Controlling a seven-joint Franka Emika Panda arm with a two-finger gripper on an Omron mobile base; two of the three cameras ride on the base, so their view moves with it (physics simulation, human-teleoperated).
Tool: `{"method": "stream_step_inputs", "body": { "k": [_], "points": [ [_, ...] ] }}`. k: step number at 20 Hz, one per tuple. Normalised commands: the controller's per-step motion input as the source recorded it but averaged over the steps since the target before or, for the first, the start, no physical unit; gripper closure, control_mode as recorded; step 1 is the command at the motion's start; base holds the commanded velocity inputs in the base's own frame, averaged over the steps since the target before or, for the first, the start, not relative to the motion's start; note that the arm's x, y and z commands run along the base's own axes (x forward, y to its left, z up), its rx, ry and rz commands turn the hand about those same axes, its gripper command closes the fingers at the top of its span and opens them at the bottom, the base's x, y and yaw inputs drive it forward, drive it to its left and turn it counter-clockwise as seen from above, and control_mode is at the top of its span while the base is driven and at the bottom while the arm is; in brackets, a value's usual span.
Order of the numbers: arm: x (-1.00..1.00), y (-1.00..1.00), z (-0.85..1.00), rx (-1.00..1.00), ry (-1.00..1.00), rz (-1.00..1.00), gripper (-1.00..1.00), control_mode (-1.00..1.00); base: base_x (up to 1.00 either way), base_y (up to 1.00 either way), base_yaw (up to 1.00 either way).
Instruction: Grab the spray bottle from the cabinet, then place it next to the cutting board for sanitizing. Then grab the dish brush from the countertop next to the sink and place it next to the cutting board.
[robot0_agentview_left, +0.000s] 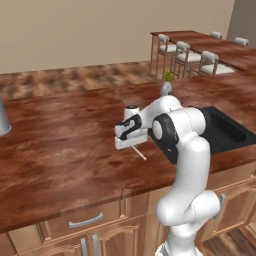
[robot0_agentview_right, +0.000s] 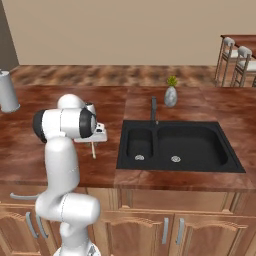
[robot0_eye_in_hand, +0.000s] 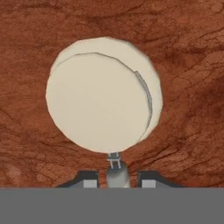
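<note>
The arm was bent low over the countertop (robot0_agentview_left: 65, 145), just to the left of the sink (robot0_agentview_right: 175, 145), with the hand pointing down at the surface. In the hand view the gripper (robot0_eye_in_hand: 116, 180) sat over the dish brush (robot0_eye_in_hand: 103, 94): the round tan-beige head lay face-up toward the camera, and a short grey stem ran from the head down into the gap between the two dark fingertips (robot0_eye_in_hand: 89, 179). The tips stood close on either side of that stem, narrowly set, with a gap visible on each side; firm contact could not be confirmed from this angle.

From the left base view the gripper (robot0_agentview_left: 131, 145) was at counter level, and a thin pale handle of the brush (robot0_agentview_left: 139, 153) stuck out from under it across the reddish wood. The right base view showed the same handle (robot0_agentview_right: 93, 150) below the hand, lying on the counter near the sink's left edge.

The dark faucet (robot0_agentview_right: 154, 110) stood behind the basin, with a small grey vase holding a green sprig (robot0_agentview_right: 171, 94) beside it. A grey cylinder (robot0_agentview_right: 7, 92) stood at the far left of the counter. Chairs (robot0_agentview_left: 180, 52) lined a table further back.
</note>
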Motion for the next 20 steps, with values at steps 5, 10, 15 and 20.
{"method": "stream_step_inputs", "body": {
  "k": [5,10,15,20],
  "points": [
    [-0.06,0.19,-0.07,0.0,0.0,0.0,1.0,-1.0,0.0,0.0,0.0],
    [-0.39,0.07,0.26,0.0,-0.11,0.0,1.0,-1.0,0.0,0.0,0.0],
    [-0.93,-0.15,0.77,0.0,-0.29,0.05,1.0,-1.0,0.0,0.0,0.0],
    [-1.0,-0.41,0.78,0.05,-0.34,0.08,1.0,-1.0,0.0,0.0,0.0]
  ]
}}
